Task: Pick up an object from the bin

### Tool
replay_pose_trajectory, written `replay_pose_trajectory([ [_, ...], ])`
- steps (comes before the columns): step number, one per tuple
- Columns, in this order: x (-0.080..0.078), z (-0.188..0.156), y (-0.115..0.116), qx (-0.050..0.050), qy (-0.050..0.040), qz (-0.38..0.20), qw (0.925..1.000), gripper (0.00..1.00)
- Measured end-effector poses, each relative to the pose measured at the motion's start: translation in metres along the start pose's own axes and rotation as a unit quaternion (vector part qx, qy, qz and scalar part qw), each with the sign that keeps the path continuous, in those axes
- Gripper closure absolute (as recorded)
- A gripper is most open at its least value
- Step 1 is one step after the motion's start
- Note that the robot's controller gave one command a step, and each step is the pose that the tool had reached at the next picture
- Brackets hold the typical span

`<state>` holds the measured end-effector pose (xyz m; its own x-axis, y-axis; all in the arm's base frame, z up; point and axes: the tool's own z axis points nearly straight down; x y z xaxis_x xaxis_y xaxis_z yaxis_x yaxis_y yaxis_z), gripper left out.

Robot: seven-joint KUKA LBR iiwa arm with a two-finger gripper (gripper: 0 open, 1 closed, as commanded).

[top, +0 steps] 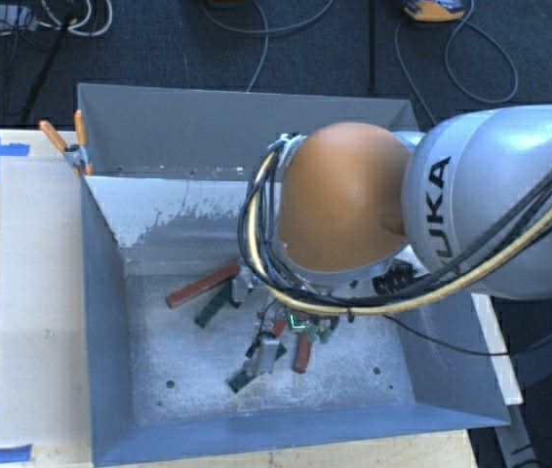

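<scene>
My gripper (292,324) hangs low over the middle of the bin floor, mostly hidden under the arm's orange cover. Just below it stands a short reddish-brown piece (302,356), and to that piece's left lies a grey and dark green clip-like thing (259,361). A long reddish-brown stick (202,285) lies slanted to the gripper's left, and a dark green piece (215,306) rests beside the stick. Whether the gripper touches any of them I cannot tell.
The arm with its orange cover and cable loops covers the middle and part of the back of the bin's right half. Bare floor shows along the bin's left and front sides. The bin's walls slope up steeply all round.
</scene>
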<state>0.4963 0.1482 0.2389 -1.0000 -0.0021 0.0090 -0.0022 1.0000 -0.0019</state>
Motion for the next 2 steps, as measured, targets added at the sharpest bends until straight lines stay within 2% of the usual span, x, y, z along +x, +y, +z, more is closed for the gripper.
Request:
replay_pose_trajectory([
  [1,-0.047,0.123,0.063,0.0,-0.002,-0.155,0.9879,0.0],
  [2,-0.094,0.169,-0.004,0.001,-0.0058,-0.208,0.9782,0.0],
])
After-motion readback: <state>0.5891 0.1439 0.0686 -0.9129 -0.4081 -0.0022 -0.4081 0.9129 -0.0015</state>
